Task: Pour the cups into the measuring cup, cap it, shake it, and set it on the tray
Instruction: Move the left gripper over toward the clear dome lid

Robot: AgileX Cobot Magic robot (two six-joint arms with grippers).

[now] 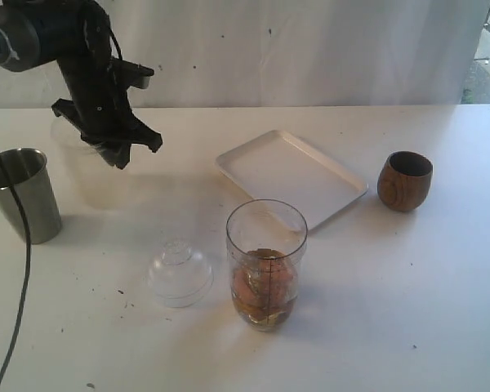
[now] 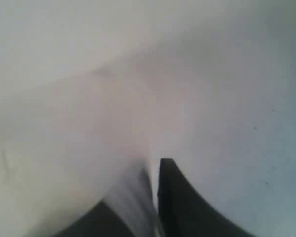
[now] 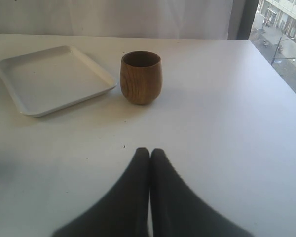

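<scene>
My left gripper [image 1: 118, 155] hangs over the table's back left, shut on the rim wall of the frosted translucent cup [image 1: 82, 175]. In the left wrist view one finger shows blurred through the frosted cup [image 2: 64, 123] and the other finger [image 2: 170, 187] presses its outside. The steel tumbler [image 1: 20, 192] stands upright at the far left. Upright in front of the middle stands the measuring cup [image 1: 266, 261], uncapped, with orange and brown contents at its bottom. The wooden cup [image 1: 405, 180] [image 3: 141, 77] stands right of the tray [image 1: 291, 175] [image 3: 49, 79]. My right gripper [image 3: 150, 150] is shut and empty, well above bare table.
A clear domed lid [image 1: 180, 273] lies on the table just left of the measuring cup. A black cable [image 1: 20, 269] hangs down along the left edge. The white table [image 1: 408, 294] ends at a wall behind and a window side on the right.
</scene>
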